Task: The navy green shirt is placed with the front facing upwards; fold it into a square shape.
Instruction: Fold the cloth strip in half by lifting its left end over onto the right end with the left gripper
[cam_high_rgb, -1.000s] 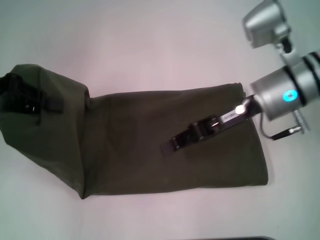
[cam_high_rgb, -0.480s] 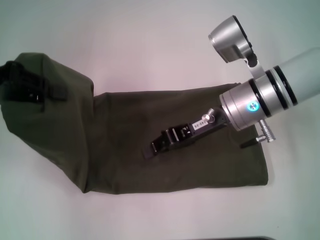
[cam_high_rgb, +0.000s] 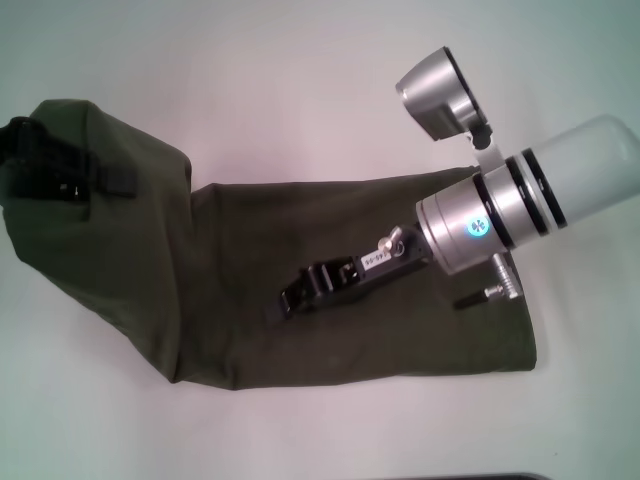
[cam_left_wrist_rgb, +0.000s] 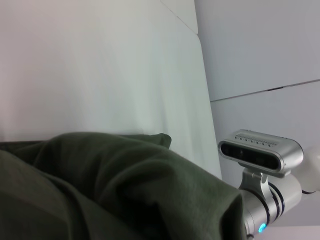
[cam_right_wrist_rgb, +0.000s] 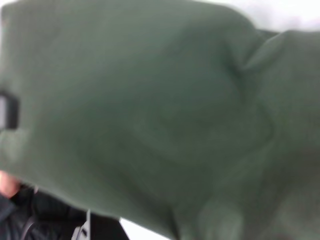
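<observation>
The navy green shirt lies on the white table as a long strip running left to right, plain cloth upward. Its left end is raised in a bulging hump, and my left gripper is shut on the cloth there. My right gripper reaches in from the right, low over the middle of the strip. The left wrist view shows the shirt close up, with folds. The shirt fills nearly all of the right wrist view. No lettering or neck label shows.
The right arm's silver wrist and camera housing hang over the shirt's right end; the left wrist view shows that housing too. Bare white table surrounds the shirt. A dark edge runs along the front.
My right arm has swung left over the shirt, carrying its gripper from right of centre towards the middle. The left gripper has shifted slightly right with the raised end.
</observation>
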